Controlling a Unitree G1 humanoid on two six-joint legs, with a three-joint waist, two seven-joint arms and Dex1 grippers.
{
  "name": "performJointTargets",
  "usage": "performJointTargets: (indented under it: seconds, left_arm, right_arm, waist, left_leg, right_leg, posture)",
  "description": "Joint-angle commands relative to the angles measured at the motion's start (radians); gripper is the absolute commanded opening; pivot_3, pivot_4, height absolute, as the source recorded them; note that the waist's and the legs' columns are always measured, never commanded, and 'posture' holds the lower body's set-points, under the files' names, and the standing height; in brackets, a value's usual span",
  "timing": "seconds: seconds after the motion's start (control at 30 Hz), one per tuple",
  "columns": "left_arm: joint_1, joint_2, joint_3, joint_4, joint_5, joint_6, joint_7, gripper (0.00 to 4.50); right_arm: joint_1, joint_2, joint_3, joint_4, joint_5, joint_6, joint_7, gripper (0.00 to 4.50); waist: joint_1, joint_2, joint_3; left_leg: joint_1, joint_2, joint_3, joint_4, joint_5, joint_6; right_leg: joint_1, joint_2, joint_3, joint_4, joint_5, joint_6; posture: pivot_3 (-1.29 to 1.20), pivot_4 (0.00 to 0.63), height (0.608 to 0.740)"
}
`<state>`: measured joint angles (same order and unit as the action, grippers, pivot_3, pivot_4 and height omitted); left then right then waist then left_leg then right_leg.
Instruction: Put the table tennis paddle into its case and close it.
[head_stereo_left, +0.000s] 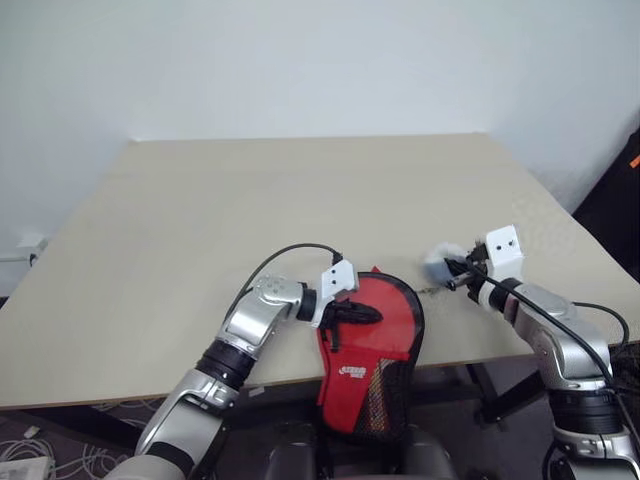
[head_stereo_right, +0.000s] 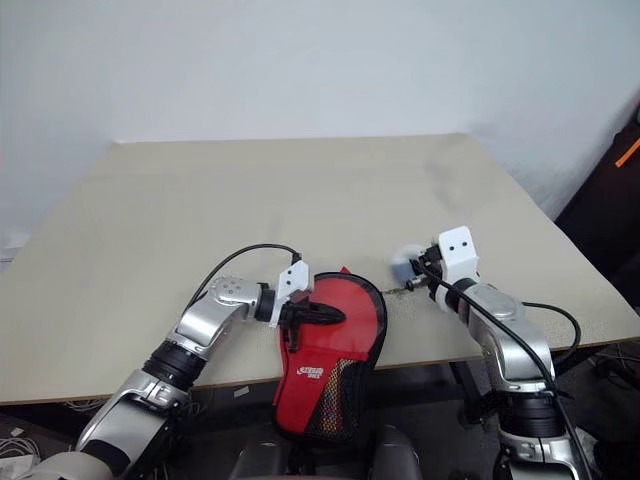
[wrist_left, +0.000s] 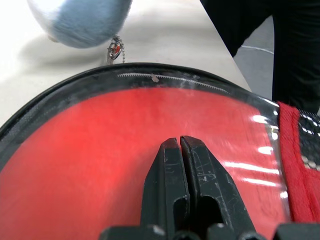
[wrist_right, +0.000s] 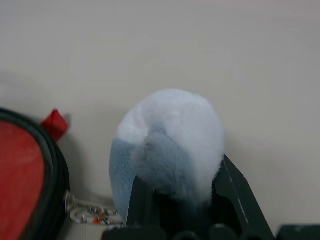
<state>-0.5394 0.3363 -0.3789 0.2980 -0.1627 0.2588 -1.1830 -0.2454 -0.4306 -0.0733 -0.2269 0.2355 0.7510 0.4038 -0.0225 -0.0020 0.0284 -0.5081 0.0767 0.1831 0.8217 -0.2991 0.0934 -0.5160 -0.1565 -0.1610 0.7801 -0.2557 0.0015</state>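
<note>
The red case (head_stereo_left: 372, 352) lies at the table's front edge, its round end on the table and its mesh handle end hanging over. Behind its clear panel (wrist_left: 100, 150) a flat red surface shows, likely the paddle's face; the handle is hidden. My left gripper (head_stereo_left: 374, 314) is shut, and its fingertips rest flat on that panel, as the left wrist view (wrist_left: 180, 142) shows. To the case's right, my right gripper (wrist_right: 181, 172) is shut on the pale plush-ball charm (wrist_right: 170, 130), which a short chain (wrist_left: 115, 50) joins to the case's rim.
The beige table (head_stereo_left: 300, 200) stretches far behind the case toward a white wall. A dark object (head_stereo_left: 615, 215) stands past the table's right edge. Cables lie on the floor at the lower left (head_stereo_left: 40, 450).
</note>
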Motion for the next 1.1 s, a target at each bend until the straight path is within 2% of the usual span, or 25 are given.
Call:
performJointTargets:
  seconds: [0.03,0.67,0.87,1.1]
  left_arm:
    - [-0.002,0.01,-0.018,0.021,0.032,-0.038,-0.016,0.0]
    - [0.018,0.01,-0.031,0.041,0.058,-0.071,-0.043,0.0]
    - [0.015,0.011,-0.029,0.043,0.056,-0.067,-0.051,0.0]
    - [0.004,0.004,-0.027,0.06,0.06,-0.073,-0.049,0.0]
  right_arm:
    - [-0.008,-0.024,-0.065,-0.068,0.025,-0.01,0.0,0.23]
    - [0.19,-0.077,-0.182,-0.261,0.2,-0.082,0.141,0.23]
    - [0.297,-0.134,-0.18,-0.285,0.203,-0.168,0.228,0.23]
    - [0.421,-0.178,-0.16,-0.314,0.166,-0.353,0.329,0.23]
  waist:
    - [0.0,0.001,0.0]
    - [0.003,0.003,0.001]
    - [0.004,0.003,0.001]
    - [0.006,0.004,0.001]
  left_leg:
    - [0.0,0.0,0.0,0.0,0.0,0.0]
    - [0.002,0.0,-0.002,0.001,-0.003,0.006]
    - [0.002,0.0,-0.002,0.002,-0.004,0.008]
    - [0.003,0.0,-0.002,0.003,-0.006,0.01]
  right_leg:
    - [0.0,0.0,0.0,0.0,0.0,0.0]
    - [0.002,0.0,-0.001,-0.001,-0.001,0.001]
    - [0.002,0.0,-0.001,-0.001,-0.001,0.002]
    - [0.003,-0.001,-0.001,-0.002,-0.002,0.002]
  posture:
    - [0.0,0.0,0.654]
    - [0.0,0.0,0.654]
    - [0.0,0.0,0.654]
    - [0.0,0.0,0.654]
